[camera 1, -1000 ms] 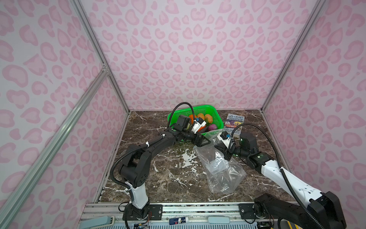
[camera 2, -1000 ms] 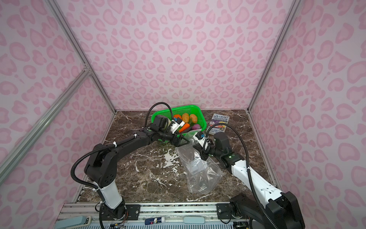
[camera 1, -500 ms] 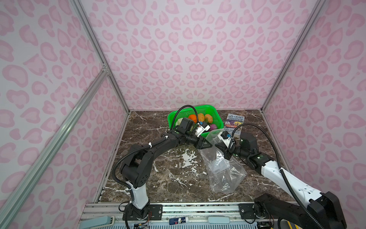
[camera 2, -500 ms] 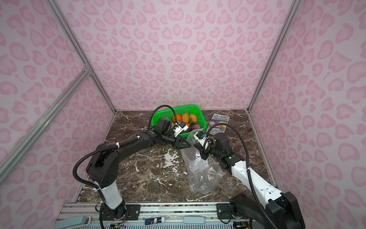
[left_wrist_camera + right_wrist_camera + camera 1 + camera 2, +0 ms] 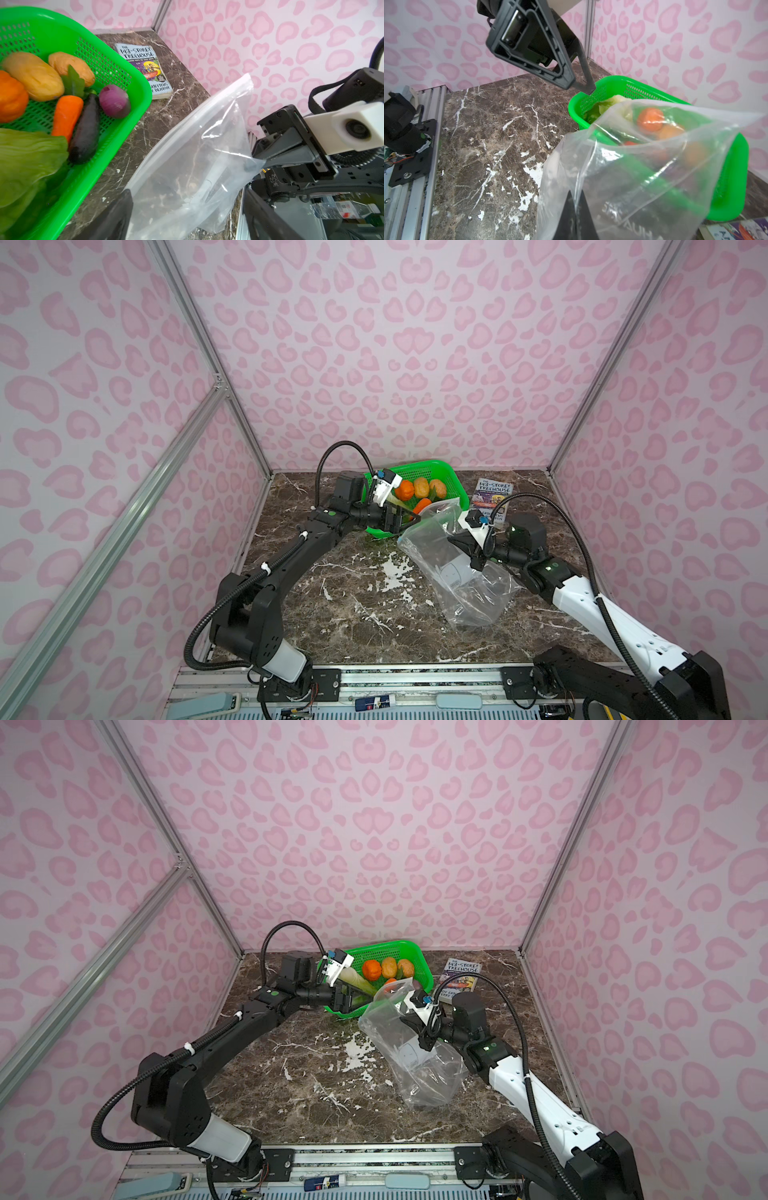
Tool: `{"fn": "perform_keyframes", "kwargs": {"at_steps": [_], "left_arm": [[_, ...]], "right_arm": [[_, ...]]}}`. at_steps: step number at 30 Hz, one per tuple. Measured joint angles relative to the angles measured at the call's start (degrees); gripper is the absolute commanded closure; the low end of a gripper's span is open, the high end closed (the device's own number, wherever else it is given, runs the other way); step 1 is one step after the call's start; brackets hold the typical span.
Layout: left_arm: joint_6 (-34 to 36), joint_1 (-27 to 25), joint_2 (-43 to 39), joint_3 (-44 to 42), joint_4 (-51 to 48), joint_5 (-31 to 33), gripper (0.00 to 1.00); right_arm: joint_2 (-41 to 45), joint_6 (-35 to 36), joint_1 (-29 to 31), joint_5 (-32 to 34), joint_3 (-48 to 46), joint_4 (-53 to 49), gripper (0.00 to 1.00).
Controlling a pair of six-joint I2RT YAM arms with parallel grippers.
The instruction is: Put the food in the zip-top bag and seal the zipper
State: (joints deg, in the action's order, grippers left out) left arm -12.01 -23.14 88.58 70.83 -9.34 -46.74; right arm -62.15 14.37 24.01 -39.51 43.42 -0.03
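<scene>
The clear zip-top bag [image 5: 453, 572] [image 5: 415, 1065] stands crumpled on the marble, its mouth lifted toward the basket. My right gripper [image 5: 576, 199] [image 5: 471, 558] is shut on the bag's side wall, holding it up. My left gripper [image 5: 187, 199] [image 5: 405, 518] is open at the mouth's near edge, with nothing between its spread fingers. The food lies in the green basket [image 5: 124, 116]: pumpkin [image 5: 10, 99], two potatoes [image 5: 33, 74], carrot [image 5: 66, 116], eggplant [image 5: 85, 133], onion [image 5: 114, 101], cabbage [image 5: 25, 158], leafy piece [image 5: 73, 82]. I cannot make out the zipper.
The green basket [image 5: 419, 466] [image 5: 374, 947] sits at the back middle, right behind the bag. A paperback book [image 5: 492, 493] [image 5: 145, 66] lies flat to its right near the back wall. Pink patterned walls close in three sides.
My left gripper has risen beside the bag's mouth and moved toward the basket, closing partway and opening again. The bag's mouth has shifted a little. The right gripper keeps its hold.
</scene>
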Motion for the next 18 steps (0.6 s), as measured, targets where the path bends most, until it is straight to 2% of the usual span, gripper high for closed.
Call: {"fn": "perform_keyframes", "kwargs": {"at_steps": [4, 11, 18], "left_arm": [[0.04, 1.66, 0.57, 0.11, 0.0, -0.46, 0.02], [0.35, 2.67, 4.63, 1.57, 0.0, -0.28, 0.02], [1.53, 3.96, 9.11, 3.67, -0.04, 0.5, 0.01]], "right_arm": [[-3.54, 0.28, 0.17, -2.08, 0.66, 1.92, 1.0], [-16.35, 4.13, 0.2, -2.75, 7.26, 2.45, 1.0], [-21.79, 7.8, -0.13, -0.17, 10.8, 1.88, 1.0]]}}
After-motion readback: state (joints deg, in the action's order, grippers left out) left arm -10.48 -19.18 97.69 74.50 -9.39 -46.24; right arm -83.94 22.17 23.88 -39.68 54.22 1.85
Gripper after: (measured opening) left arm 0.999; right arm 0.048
